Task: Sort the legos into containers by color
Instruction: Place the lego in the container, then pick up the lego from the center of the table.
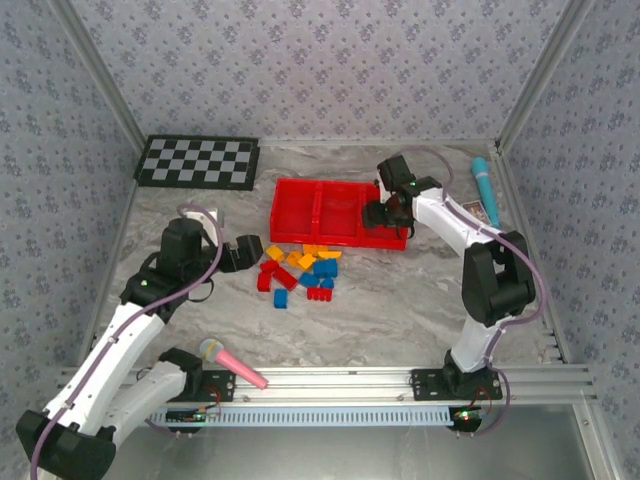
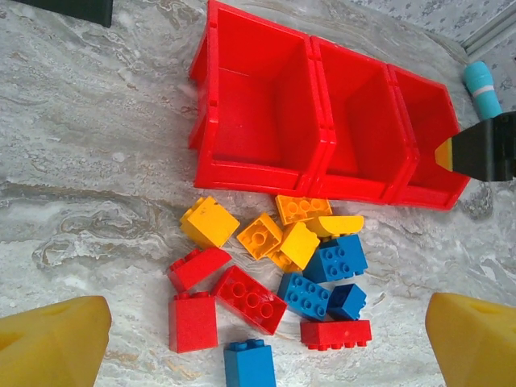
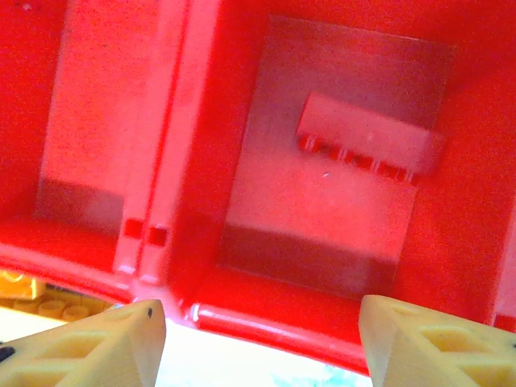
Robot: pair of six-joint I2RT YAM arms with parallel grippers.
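We see the red tray point(image 2: 258, 173) of three side-by-side compartments standing on the marbled worktop point(image 1: 400, 300). The loose legos point(image 1: 300, 270), red, blue and orange-yellow, lie heaped just beside its near wall. One orange brick point(image 2: 302, 208) sits closest to that wall, and whether it touches we cannot tell. The right tool point(image 1: 385, 213) hangs over the tray's right-end compartment, its pale fingertips point(image 3: 419, 339) spread apart with nothing between them. Below it, inside that compartment, a single red lego point(image 3: 367, 137) shows studs-down and blurred against the floor. Whether it is resting there we cannot tell. The left tool point(image 1: 250, 250) hovers on the near left side of the tray, just beside the heap. Its jaws are at their widest and empty, and its yellow fingers point(image 2: 56, 339) frame the bricks in the wrist view. A checkered board point(image 1: 197, 162) lies beyond the tray's far left corner. A pink-handled microphone toy point(image 1: 232, 365) lies well apart on the tray's near side.
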